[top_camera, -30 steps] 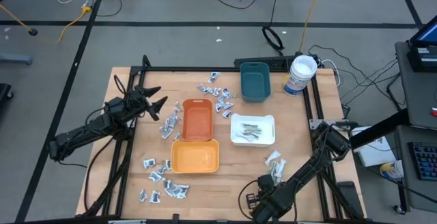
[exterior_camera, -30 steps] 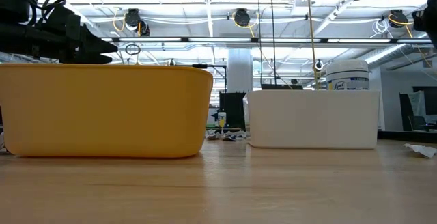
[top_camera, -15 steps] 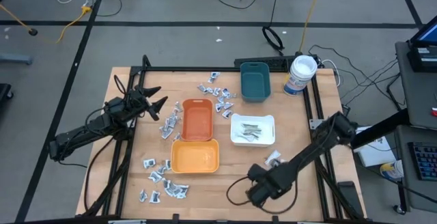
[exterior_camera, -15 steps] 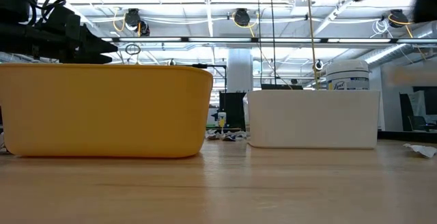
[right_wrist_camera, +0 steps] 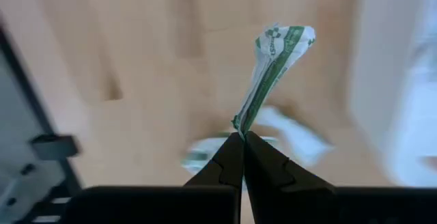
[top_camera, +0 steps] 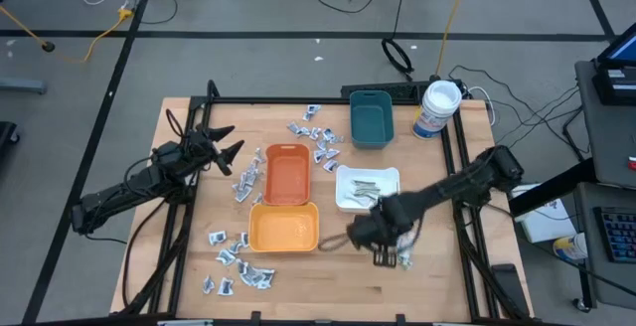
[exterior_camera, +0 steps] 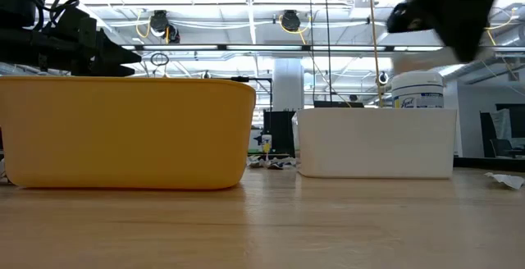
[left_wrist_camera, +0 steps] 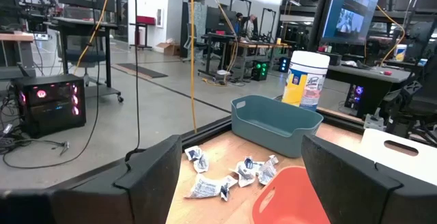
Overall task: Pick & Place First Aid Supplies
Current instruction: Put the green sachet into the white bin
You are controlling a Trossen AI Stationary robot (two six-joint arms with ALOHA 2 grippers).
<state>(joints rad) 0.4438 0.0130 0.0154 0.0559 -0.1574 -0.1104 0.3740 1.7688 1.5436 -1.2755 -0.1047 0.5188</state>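
Right tool point(right_wrist_camera: 242, 142) pinches green-white strip point(right_wrist_camera: 273, 67) tight — lifted off surface point(top_camera: 437, 276) for white tray point(top_camera: 343, 175). Left tool point(top_camera: 224, 147) waits — fingers spread, empty.

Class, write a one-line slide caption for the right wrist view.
Right tool, shut on a green-white strip, holds it above the blurred wooden table.
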